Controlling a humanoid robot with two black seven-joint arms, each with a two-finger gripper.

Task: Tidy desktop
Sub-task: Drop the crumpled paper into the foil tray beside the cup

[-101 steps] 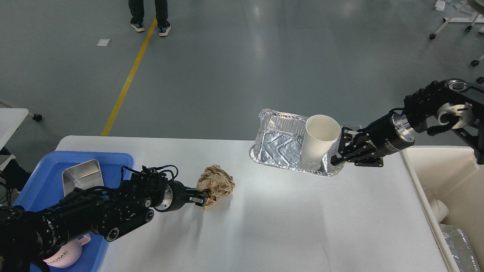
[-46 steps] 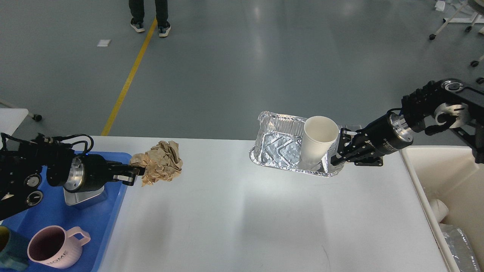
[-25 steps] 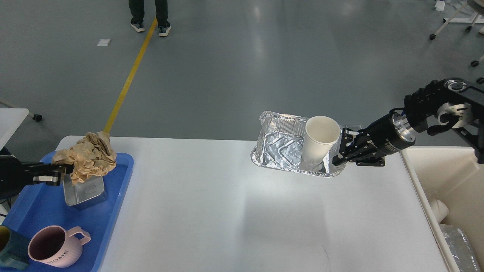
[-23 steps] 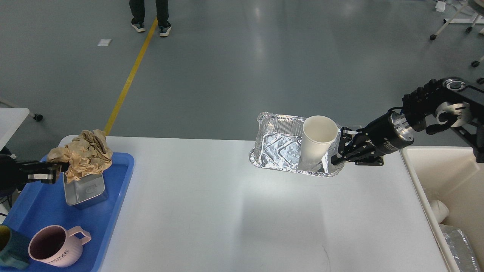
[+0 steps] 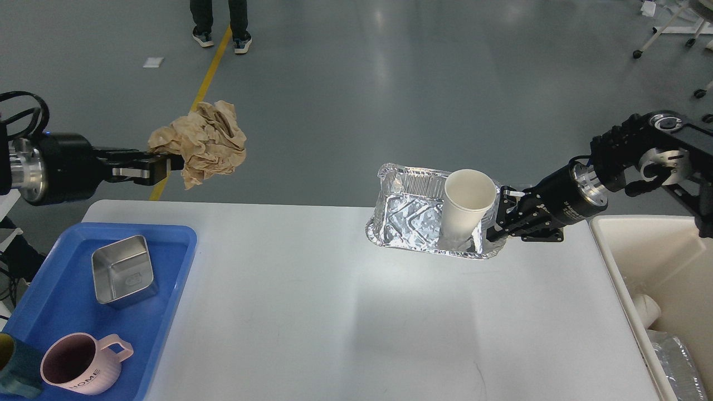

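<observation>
The desktop [image 5: 356, 312] is a wide light grey-white tabletop. My left gripper [image 5: 167, 165] is shut on a crumpled ball of brown paper [image 5: 203, 142] and holds it high above the table's far left corner. My right gripper [image 5: 493, 223] is shut on the right rim of a foil tray [image 5: 412, 214], held well up toward the table's far edge. A white paper cup [image 5: 465, 209] stands upright inside the tray at its right end.
A blue plastic tray [image 5: 167, 262] at the left holds a square metal tin [image 5: 123, 271], a pink mug [image 5: 83, 362] and a teal item [image 5: 14, 370]. A beige bin [image 5: 640, 267] with white rubbish stands at the table's right end. A person's feet [image 5: 220, 39] are on the floor behind.
My left gripper carried the paper ball off the table, left over the blue tray, then up and right to where it hangs now. The right gripper and foil tray have barely moved.
</observation>
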